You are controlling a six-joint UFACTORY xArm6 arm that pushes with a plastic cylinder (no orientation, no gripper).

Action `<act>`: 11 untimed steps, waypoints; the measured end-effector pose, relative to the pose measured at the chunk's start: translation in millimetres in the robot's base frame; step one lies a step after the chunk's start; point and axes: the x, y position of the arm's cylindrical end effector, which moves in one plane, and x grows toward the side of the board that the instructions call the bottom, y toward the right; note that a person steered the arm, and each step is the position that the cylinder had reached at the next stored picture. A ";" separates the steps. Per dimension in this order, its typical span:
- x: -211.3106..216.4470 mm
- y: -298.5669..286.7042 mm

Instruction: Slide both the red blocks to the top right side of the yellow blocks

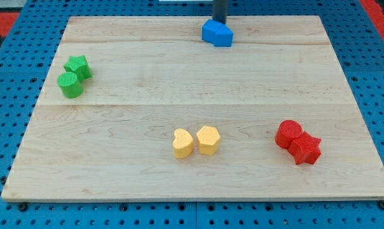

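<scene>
My tip (219,23) sits at the view's top, touching the back of the blue plastic block (217,33); my tool is a plain dark rod with nothing to part or clamp. The red cylinder block (287,134) and red star block (305,150) touch each other on the pale wooden worktop (128,159), well to the view's right of the close-set yellow heart block (182,143) and yellow hexagon block (208,140). A green star block (78,65) and green cylinder block (70,84) sit at the left.

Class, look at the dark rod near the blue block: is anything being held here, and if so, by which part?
Nothing is held: the arm has no gripper. My tip stands at the top edge of the blue block, its very end hidden behind it, so contact cannot be told.
</scene>
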 end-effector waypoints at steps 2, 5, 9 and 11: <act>5.2 6.6; 154.8 172.4; 339.3 161.1; 252.7 81.6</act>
